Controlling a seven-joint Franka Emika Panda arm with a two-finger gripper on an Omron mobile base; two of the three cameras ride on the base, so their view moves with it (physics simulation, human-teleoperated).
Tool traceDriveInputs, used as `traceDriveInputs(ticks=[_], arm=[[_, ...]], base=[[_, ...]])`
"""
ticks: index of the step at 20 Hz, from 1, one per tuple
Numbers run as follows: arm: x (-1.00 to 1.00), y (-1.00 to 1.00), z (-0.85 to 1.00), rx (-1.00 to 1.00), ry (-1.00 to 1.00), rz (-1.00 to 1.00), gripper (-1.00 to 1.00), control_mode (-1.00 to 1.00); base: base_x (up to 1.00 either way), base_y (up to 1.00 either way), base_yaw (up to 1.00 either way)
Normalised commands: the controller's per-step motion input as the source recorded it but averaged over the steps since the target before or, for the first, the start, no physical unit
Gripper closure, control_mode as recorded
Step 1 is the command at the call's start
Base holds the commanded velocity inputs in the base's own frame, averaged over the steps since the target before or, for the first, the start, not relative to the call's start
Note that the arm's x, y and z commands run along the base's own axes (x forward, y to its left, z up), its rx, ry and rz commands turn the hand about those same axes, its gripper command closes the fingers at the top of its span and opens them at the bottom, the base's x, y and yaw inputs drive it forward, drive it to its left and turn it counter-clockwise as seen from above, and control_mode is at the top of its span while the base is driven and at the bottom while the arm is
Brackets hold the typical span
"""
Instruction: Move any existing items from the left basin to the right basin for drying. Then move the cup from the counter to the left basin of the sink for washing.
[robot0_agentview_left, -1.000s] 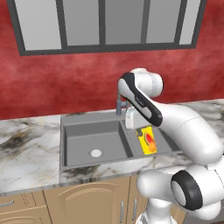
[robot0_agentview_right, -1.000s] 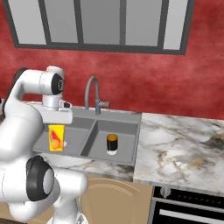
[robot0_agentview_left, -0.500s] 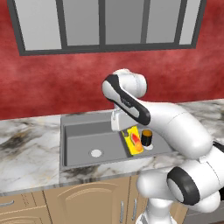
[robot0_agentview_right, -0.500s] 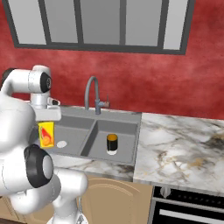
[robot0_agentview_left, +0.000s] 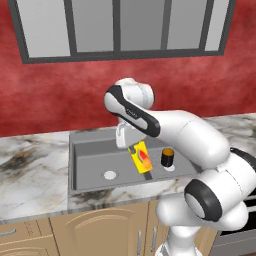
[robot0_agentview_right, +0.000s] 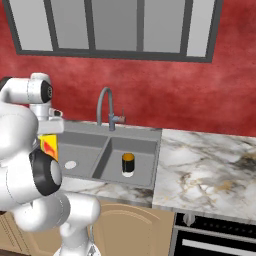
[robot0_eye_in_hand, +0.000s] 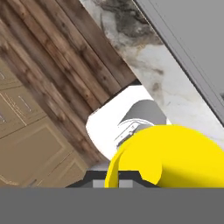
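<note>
Holding the yellow cup (robot0_agentview_left: 141, 157) tilted over the left basin (robot0_agentview_left: 95, 165), the closed gripper (robot0_agentview_left: 131, 148) could drop it; it may tip there.

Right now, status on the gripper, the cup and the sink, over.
Gripper shut on yellow cup, tilted, above the left basin. Black jar already in right basin. Nothing in the way.

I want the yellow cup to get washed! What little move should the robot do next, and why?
Probably lower the cup into the left basin. The gripper is shut on it, holding it tilted above that basin, and the black jar already stands in the right basin.
</note>
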Motion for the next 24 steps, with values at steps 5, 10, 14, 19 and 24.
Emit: traceDriveInputs(ticks=[5,10,14,19,24], arm=[[0.24,0.2,-0.15,0.02,-0.07,0.05,1.0,-1.0],[0.25,0.13,-0.19,0.03,-0.12,0.04,1.0,-1.0],[0.2,0.04,-0.23,0.05,-0.14,0.02,1.0,-1.0],[0.17,0.05,-0.28,0.06,-0.13,0.01,1.0,-1.0],[0.17,0.03,-0.28,0.09,-0.09,0.0,1.0,-1.0]], base=[[0.0,0.0,0.0],[0.0,0.0,0.0],[0.0,0.0,0.0],[0.0,0.0,0.0],[0.0,0.0,0.0]])
